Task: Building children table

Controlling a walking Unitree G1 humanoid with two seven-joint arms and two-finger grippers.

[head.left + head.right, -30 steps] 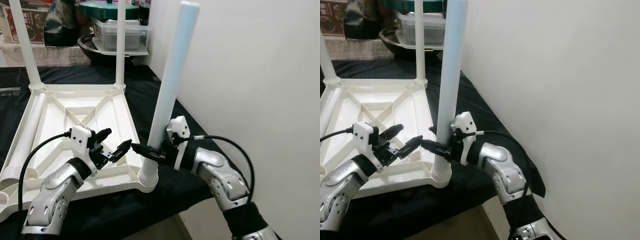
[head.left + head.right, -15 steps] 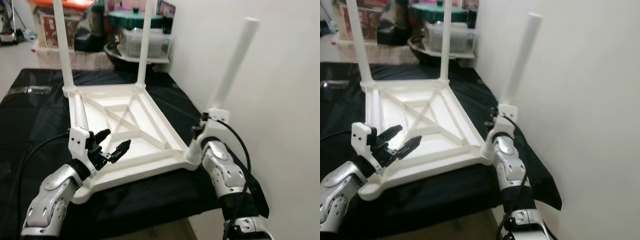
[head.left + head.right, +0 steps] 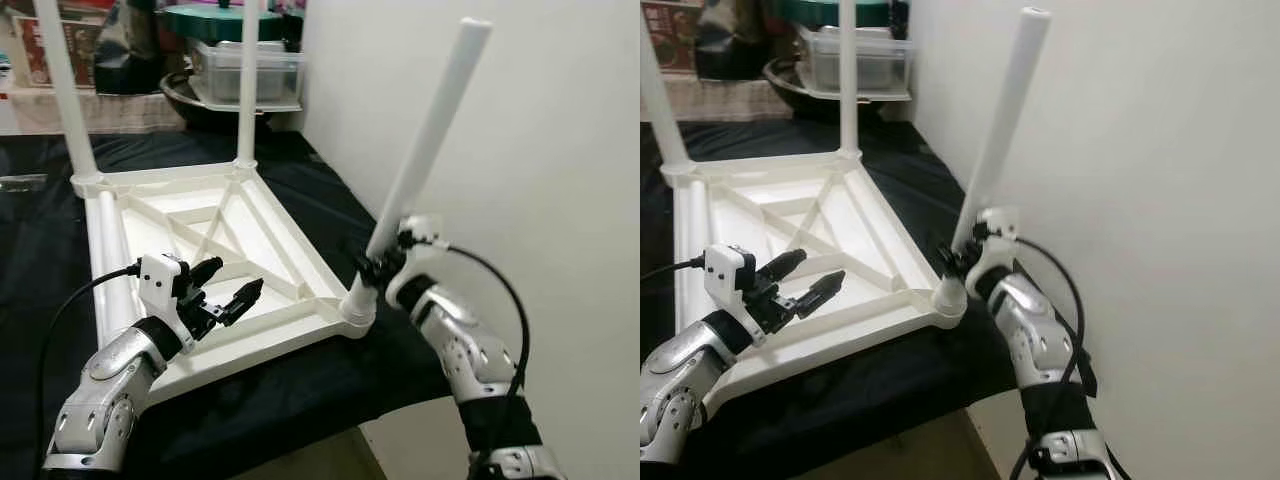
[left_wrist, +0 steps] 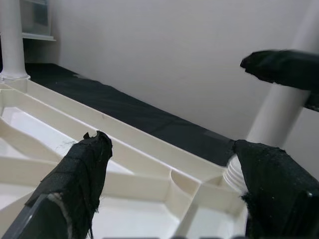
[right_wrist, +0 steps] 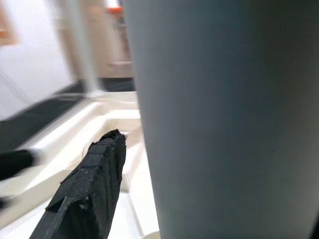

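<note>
Looking down from the head camera, you have the white plastic children's table top (image 3: 210,270) lying upside down on the black cloth-covered work surface (image 3: 330,200), ribbed underside facing up. Two white round table legs stand upright in the far corner sockets, one at eleven o'clock (image 3: 62,95) and one at twelve o'clock (image 3: 247,85). A loose white tube leg (image 3: 108,265) lies along the frame's left edge at nine o'clock.

Your right gripper (image 3: 375,270) is at four o'clock, clamped on the third white leg (image 3: 425,165) just above its foot. That leg's ribbed foot sits at the near right corner socket (image 3: 355,308) and the pole tilts away to the upper right, towards the white wall (image 3: 520,150). In the right wrist view the leg's pale shaft (image 5: 224,124) is huge and close, with one black finger (image 5: 92,184) beside it.

Your left gripper (image 3: 230,290) hovers at seven o'clock over the frame's near rail, its fingers spread wide and holding nothing; the left wrist view shows both black fingertips (image 4: 84,164) well apart above the ribs.

Behind the table, at twelve o'clock, a clear plastic storage box (image 3: 245,65) sits on a shelf with a green lid (image 3: 215,15) above it.
</note>
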